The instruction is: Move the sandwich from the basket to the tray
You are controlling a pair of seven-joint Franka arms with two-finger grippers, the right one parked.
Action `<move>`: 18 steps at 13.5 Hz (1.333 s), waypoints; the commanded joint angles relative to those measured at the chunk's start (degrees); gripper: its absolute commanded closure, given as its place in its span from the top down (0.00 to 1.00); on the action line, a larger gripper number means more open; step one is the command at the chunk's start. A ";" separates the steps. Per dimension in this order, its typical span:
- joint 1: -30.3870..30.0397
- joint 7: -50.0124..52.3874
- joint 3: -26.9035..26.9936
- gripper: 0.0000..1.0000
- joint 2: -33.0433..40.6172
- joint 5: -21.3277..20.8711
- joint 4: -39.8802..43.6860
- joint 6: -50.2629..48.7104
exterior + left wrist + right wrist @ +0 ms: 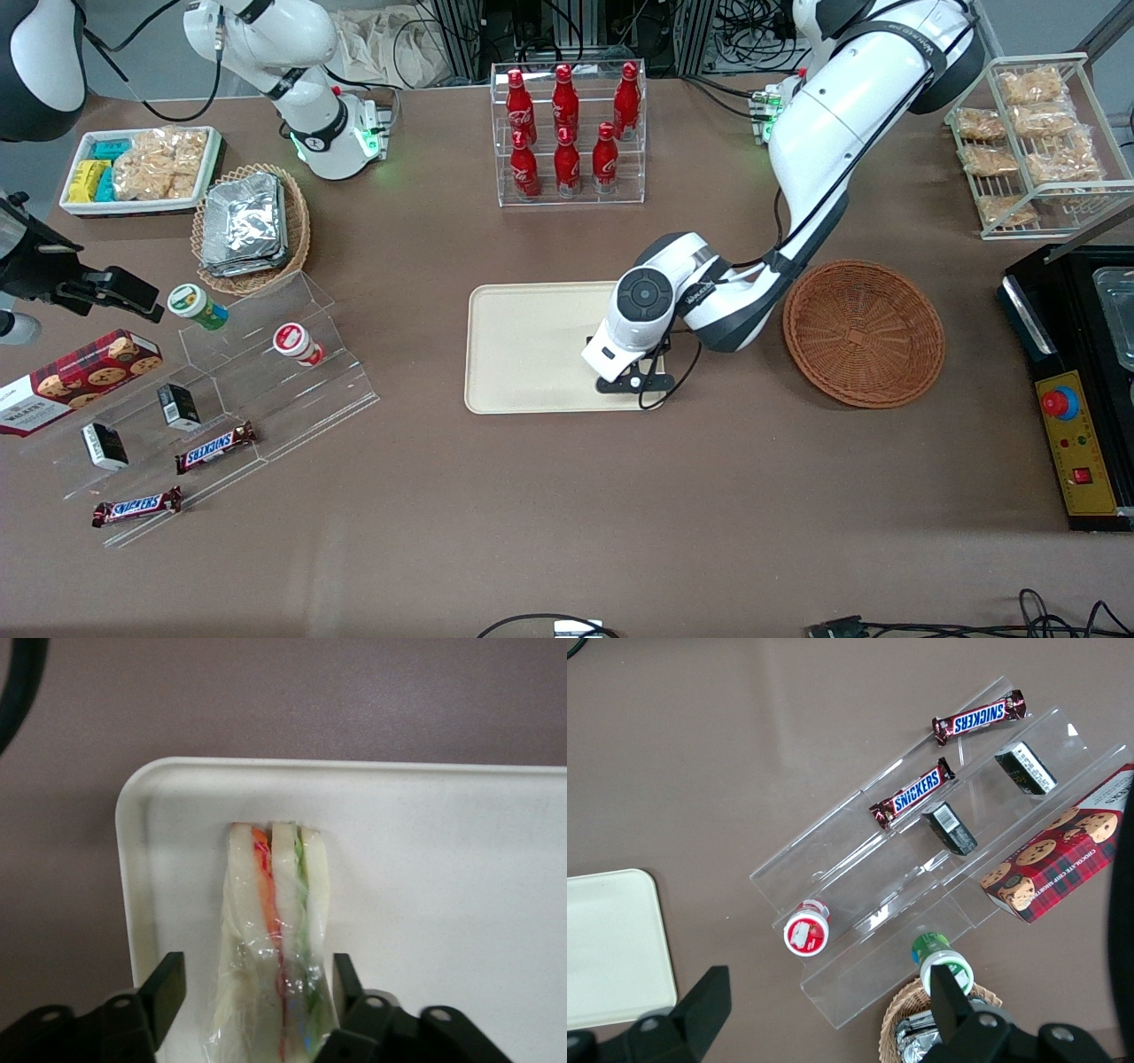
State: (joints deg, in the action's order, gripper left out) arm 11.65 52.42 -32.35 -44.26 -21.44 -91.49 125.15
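Sandwich (275,930) lies flat on tray (461,904), near the corner, long axis running straight out from tool (257,988). Fingers (166,988) stand wide on both sides of the wrapped end, gaps showing, not touching. Front view: tool (631,383) low over tray (523,346), basket (864,332) empty beside. Judgement: release made; a straight lift should clear it.

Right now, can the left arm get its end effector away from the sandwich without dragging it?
Probably yes. The end effector is low over the tray, its fingers open with gaps on both sides of the sandwich, which lies on the tray. Nothing blocks a straight lift.
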 commanded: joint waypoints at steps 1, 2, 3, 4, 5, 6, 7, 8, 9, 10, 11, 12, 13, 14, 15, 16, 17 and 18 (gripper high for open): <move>-0.49 3.03 -0.43 1.00 1.46 -0.53 -0.97 0.36; -0.49 3.73 -0.52 1.00 1.72 -0.36 -0.71 0.27; -0.49 4.70 -0.61 1.00 2.60 -0.18 -0.62 0.27; -0.57 5.40 -0.69 1.00 3.82 -0.18 -0.53 -0.42; -0.57 5.41 -0.78 1.00 5.49 -0.09 -0.35 -2.00; -0.66 5.23 -0.78 1.00 7.42 0.61 0.26 -4.71; -0.66 4.54 -0.70 1.00 10.05 2.35 0.44 -7.52; -0.75 4.27 -0.43 1.00 12.95 4.11 0.09 -9.46; -0.75 4.27 0.09 1.00 16.11 5.09 0.00 -11.83; -0.66 4.18 1.66 1.00 19.27 5.88 0.09 -15.25; -0.66 4.09 3.33 1.00 22.70 7.71 0.09 -18.33; -0.57 4.00 5.44 1.00 25.78 9.91 0.09 -20.88; -0.57 2.52 8.15 1.00 28.85 12.02 0.00 -23.43; -0.40 -1.41 10.70 1.00 31.76 13.95 -0.09 -26.07; -0.22 -5.88 13.95 1.00 34.83 15.28 -0.70 -28.44; 0.04 -9.76 17.55 1.00 38.25 16.42 -2.01 -29.25; 0.04 -14.15 20.46 1.00 40.90 17.04 -3.24 -30.13; 0.04 -19.41 24.23 1.00 43.71 17.74 -4.91 -30.92</move>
State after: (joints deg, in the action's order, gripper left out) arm 11.07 40.27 -13.69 -6.78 -5.83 -91.11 94.75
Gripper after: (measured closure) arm 0.000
